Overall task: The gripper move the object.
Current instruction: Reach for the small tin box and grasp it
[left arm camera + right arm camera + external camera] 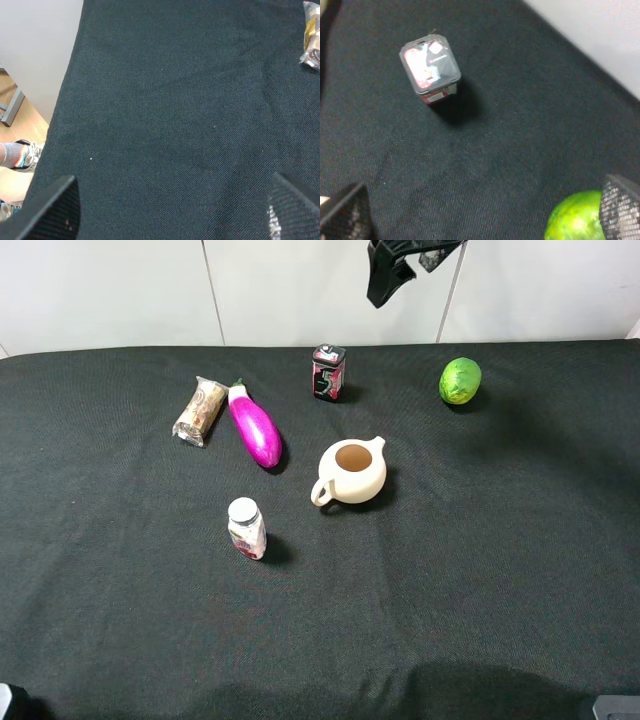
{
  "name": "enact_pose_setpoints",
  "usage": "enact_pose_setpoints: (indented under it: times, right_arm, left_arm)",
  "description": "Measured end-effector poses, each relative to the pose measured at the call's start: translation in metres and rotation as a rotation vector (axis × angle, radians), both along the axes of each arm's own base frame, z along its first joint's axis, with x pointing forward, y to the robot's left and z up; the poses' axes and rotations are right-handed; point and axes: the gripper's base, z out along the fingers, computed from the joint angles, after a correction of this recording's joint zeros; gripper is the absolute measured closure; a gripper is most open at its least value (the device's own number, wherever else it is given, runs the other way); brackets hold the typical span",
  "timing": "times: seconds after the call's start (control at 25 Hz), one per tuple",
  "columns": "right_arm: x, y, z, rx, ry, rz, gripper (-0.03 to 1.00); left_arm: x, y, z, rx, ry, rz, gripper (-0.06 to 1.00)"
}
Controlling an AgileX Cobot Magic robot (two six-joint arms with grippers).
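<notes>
The object, a small black tin (328, 371) with red-pink and white markings and a grey cap, stands upright near the table's back edge, behind the teapot. The right wrist view looks down on its top (430, 65). My right gripper (384, 282) is a black claw that hangs high above the back edge, to the right of the tin and apart from it. Its fingers (342, 215) stand wide apart with nothing between them, so it is open (482, 212). My left gripper (170, 210) is open and empty over bare black cloth near the table's left edge.
A cream teapot (352, 471) sits mid-table. A purple eggplant (255, 426) and a wrapped snack (200, 411) lie to its left. A white-capped bottle (246, 528) stands in front. A green fruit (460, 380) sits at the back right (577, 217). The snack's edge also shows in the left wrist view (311, 42).
</notes>
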Motion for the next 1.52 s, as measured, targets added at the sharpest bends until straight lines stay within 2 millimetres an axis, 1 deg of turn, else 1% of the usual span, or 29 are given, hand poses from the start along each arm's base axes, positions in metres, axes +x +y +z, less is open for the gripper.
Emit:
enact_pose_setpoints:
  times: [0.16, 0.44, 0.84, 0.96, 1.36, 1.52]
  right_arm:
    - [0.001, 0.003, -0.006, -0.013, -0.001, 0.046, 0.27]
    - [0.001, 0.027, -0.004, -0.018, -0.078, 0.145, 0.27]
    - [0.007, 0.050, -0.017, -0.030, -0.124, 0.250, 0.27]
    - [0.008, 0.054, -0.018, -0.026, -0.147, 0.279, 0.27]
    - [0.017, 0.062, -0.042, -0.021, -0.169, 0.336, 0.27]
    - [0.020, 0.064, -0.042, -0.018, -0.202, 0.345, 0.27]
  left_arm:
    - [0.000, 0.000, 0.000, 0.000, 0.000, 0.000, 0.15]
    - [0.000, 0.000, 0.000, 0.000, 0.000, 0.000, 0.15]
    - [0.000, 0.000, 0.000, -0.001, 0.000, -0.001, 0.15]
    - [0.000, 0.000, 0.000, -0.001, 0.000, -0.001, 0.15]
    - [0.000, 0.000, 0.000, -0.001, 0.000, -0.001, 0.15]
    - [0.000, 0.000, 0.000, -0.001, 0.000, -0.001, 0.15]
